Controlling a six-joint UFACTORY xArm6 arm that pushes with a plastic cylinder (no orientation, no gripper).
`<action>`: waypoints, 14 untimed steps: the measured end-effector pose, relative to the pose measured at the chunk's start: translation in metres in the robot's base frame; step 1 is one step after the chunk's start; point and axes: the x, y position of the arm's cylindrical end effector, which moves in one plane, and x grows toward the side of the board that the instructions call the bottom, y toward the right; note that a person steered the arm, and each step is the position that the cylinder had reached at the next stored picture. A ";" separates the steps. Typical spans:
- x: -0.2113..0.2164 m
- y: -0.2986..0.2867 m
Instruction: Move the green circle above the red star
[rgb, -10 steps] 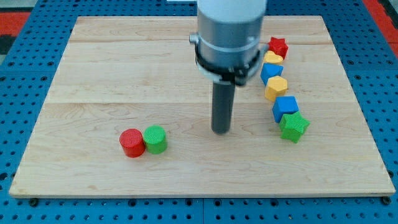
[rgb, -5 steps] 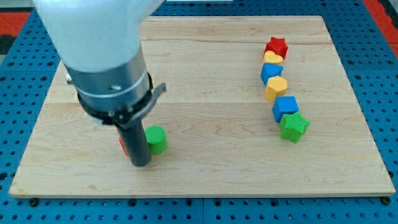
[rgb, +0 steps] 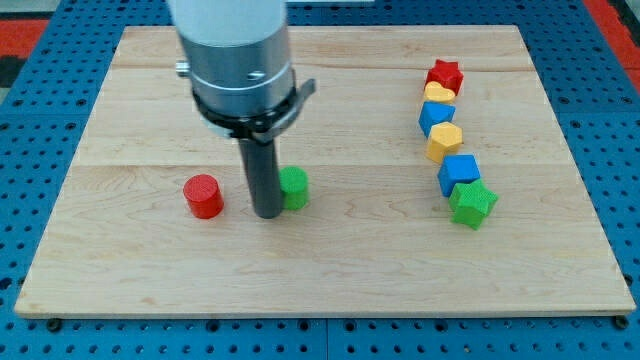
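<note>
The green circle lies on the wooden board left of centre. My tip rests on the board right against the green circle's left side. The red circle sits apart, further to the view's left. The red star is at the view's upper right, at the top of a column of blocks.
Below the red star runs a column: a yellow heart, a blue block, a yellow hexagon, a blue block and a green star. A blue pegboard surrounds the board.
My tip went from the board's centre to the two circles at the lower left, then pushed the green circle right and up, away from the red circle, which shifted slightly left and up.
</note>
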 end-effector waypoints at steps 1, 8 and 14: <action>-0.010 0.036; -0.197 0.059; -0.257 0.126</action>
